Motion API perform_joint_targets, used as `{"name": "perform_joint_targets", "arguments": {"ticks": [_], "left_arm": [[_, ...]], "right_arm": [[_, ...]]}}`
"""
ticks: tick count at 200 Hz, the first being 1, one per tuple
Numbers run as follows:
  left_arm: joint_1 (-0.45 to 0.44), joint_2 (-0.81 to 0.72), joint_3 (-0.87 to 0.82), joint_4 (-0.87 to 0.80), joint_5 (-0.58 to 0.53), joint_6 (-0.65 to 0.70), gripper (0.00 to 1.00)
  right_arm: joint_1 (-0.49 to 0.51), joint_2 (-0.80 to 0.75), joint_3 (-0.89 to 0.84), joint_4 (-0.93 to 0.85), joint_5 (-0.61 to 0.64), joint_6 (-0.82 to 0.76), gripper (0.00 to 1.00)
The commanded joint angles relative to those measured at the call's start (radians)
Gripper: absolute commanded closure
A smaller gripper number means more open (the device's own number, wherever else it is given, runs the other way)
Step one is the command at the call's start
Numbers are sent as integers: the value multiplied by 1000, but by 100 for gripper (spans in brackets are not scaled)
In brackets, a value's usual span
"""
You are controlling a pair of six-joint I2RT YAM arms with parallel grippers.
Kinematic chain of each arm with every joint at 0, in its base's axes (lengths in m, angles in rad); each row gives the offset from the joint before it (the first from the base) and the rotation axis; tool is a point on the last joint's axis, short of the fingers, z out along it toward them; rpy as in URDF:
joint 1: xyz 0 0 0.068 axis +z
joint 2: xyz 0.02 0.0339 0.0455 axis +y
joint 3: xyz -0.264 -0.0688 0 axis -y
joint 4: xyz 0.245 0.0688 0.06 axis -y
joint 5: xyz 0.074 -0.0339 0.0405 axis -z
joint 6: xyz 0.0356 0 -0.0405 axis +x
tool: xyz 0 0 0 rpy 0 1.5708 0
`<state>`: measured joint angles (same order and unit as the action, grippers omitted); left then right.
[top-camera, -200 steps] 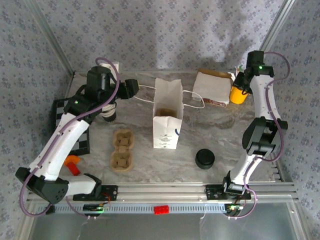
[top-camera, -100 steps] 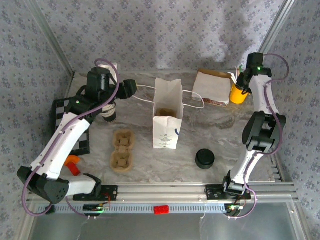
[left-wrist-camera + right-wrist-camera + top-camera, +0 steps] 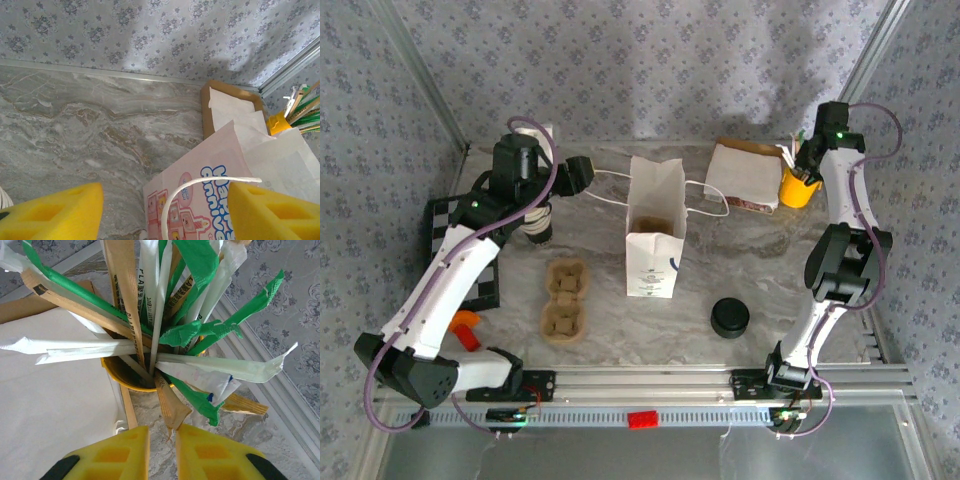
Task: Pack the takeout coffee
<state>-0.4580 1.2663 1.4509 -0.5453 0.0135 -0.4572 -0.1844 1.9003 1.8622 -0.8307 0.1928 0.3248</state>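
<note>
Right fingers (image 3: 117,452) stand narrowly apart, pointing down at a yellow pot (image 3: 131,382) of wrapped straws (image 3: 150,300). One brown wrapper's tip sits at the mouth of the gap, though I cannot tell whether it is touched. That arm (image 3: 845,255) is stretched tall to the bench's (image 3: 760,260) 1 o'clock corner, close to the wall frame. The left arm (image 3: 455,268) bows up to 11 o'clock, wrist turned toward 3. The left fingers (image 3: 55,212) gape wide, holding nothing, with the bag's (image 3: 655,235) handle loop (image 3: 235,179) between them. The cup (image 3: 538,228) stands under that arm at 10 o'clock. The lid (image 3: 730,317) lies at 5 o'clock of the bag, on open bench. A carrier (image 3: 565,300) lies at 8 o'clock of the bag, and a napkin box (image 3: 745,172) is beside the pot.
</note>
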Motion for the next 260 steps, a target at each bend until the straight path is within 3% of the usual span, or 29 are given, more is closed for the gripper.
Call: {"name": "perform_joint_targets", "arguments": {"ticks": [1,68,192,260], "left_arm": [[5,12,16,27,17,-12,34],[6,14,19,28,20,-16,34],[5,-44,15,-5,92,-40,35],[5,-106,2,-40,150,-35,35]], "right_arm": [[1,20,44,-26,20,11,82],[8,5,33,3,16,3,100],[116,-255,-121,38,76,33,100],[211,-480,-148,-11,57,42,100]]}}
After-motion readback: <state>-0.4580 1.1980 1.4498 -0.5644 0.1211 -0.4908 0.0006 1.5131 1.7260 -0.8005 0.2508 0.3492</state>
